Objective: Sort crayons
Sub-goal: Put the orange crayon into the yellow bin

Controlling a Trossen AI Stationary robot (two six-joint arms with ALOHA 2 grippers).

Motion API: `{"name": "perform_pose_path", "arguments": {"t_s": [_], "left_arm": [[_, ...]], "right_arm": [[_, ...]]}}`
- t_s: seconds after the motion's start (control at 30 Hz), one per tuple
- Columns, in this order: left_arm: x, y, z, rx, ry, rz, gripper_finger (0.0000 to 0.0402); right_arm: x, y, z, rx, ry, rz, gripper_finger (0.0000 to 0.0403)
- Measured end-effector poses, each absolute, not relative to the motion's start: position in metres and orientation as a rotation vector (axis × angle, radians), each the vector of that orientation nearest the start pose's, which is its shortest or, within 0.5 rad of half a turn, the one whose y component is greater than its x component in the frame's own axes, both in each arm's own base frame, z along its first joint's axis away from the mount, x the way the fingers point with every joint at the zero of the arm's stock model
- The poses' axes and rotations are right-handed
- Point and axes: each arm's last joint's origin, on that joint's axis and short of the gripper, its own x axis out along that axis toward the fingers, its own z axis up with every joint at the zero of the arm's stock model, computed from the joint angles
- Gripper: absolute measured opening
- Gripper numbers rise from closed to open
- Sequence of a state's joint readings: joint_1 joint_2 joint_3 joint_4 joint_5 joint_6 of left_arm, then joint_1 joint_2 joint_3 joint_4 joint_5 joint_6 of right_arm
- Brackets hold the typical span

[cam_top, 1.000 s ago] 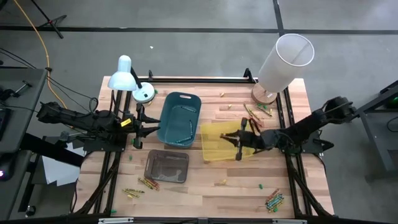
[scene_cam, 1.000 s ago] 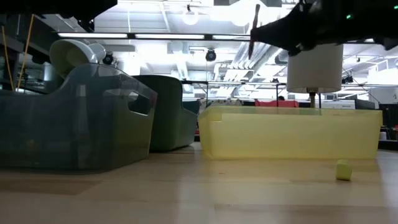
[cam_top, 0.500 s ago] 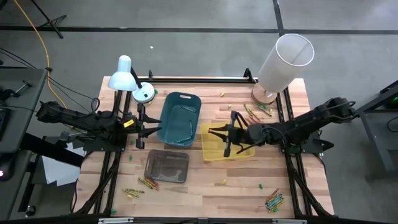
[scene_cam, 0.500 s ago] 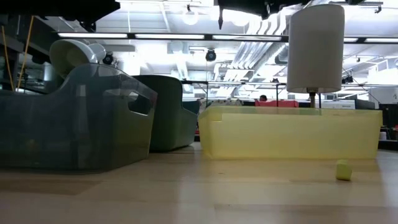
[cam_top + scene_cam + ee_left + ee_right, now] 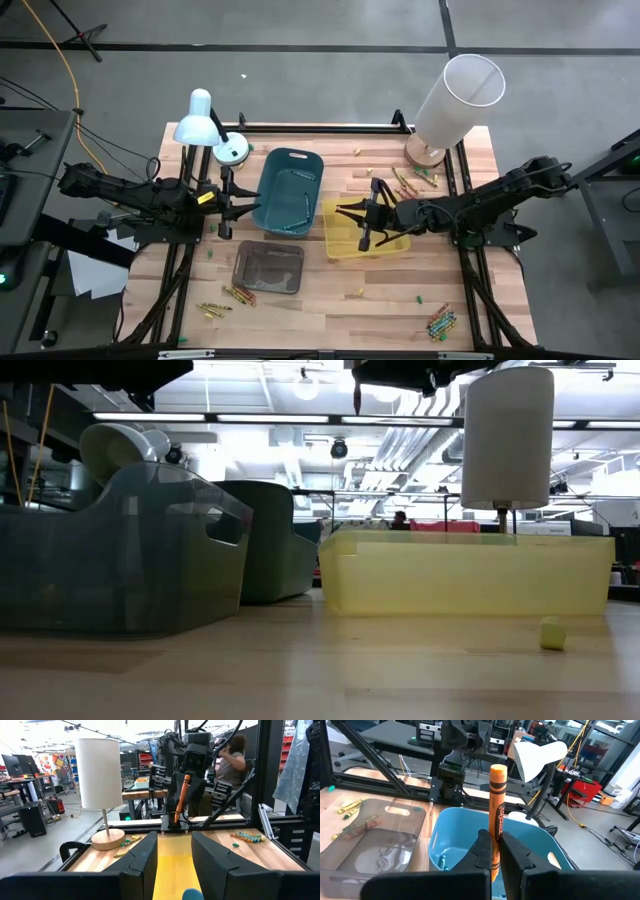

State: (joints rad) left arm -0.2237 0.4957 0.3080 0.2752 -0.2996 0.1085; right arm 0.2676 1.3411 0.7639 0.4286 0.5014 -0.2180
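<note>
Between our right gripper's [image 5: 492, 851] two dark fingers we pinch an orange crayon [image 5: 496, 815] — it stands upright, its flat end well clear of the fingertips, the jaws pressed tight against its paper wrap. From above, that gripper [image 5: 366, 222] hangs over the yellow bin [image 5: 345, 245], near the bin's side that faces the blue bin [image 5: 290, 190]. Past the crayon, in the right wrist view, we see the blue bin's open mouth with a few crayons lying on its floor, and beside it the smoky grey bin [image 5: 375, 847]. Our left gripper [image 5: 226, 203] waits at the table's left edge beside the blue bin, under the white desk lamp [image 5: 200, 118]; its jaws stand partly spread with nothing between them. Farther out, loose crayons lie scattered on the wooden table [image 5: 330, 310] — a cluster near the base of the tall white lampshade [image 5: 455, 100], a mixed bundle [image 5: 440, 322] at the near right corner, and a few more [image 5: 228, 298] beside the grey bin on the left. In the low view a small yellow-green bit [image 5: 552, 633] sits on the table before the yellow bin. Beyond the table a person [image 5: 231, 765] sits behind the frame.
</note>
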Motion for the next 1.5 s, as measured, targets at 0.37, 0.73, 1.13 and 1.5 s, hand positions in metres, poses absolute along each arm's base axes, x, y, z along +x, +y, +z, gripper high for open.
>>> {"name": "perform_pose_path", "arguments": {"t_s": [0.37, 0.73, 1.13, 1.5], "left_arm": [[0.133, -0.022, 0.251, 0.083, -0.080, 0.079, 0.0106], [0.133, -0.022, 0.250, 0.083, -0.080, 0.079, 0.0106], [0.133, -0.022, 0.250, 0.057, -0.080, 0.078, 0.0106], [0.133, -0.022, 0.250, 0.057, -0.080, 0.078, 0.0106]], "right_arm": [[0.282, 0.045, 0.247, -0.087, 0.405, -0.330, 0.0005], [0.314, 0.035, 0.212, -0.028, 0.905, -0.226, 0.0005], [0.365, 0.032, 0.188, -0.240, 1.343, -0.158, 0.0005], [0.376, 0.012, 0.166, -0.233, 1.429, -0.048, 0.0005]]}}
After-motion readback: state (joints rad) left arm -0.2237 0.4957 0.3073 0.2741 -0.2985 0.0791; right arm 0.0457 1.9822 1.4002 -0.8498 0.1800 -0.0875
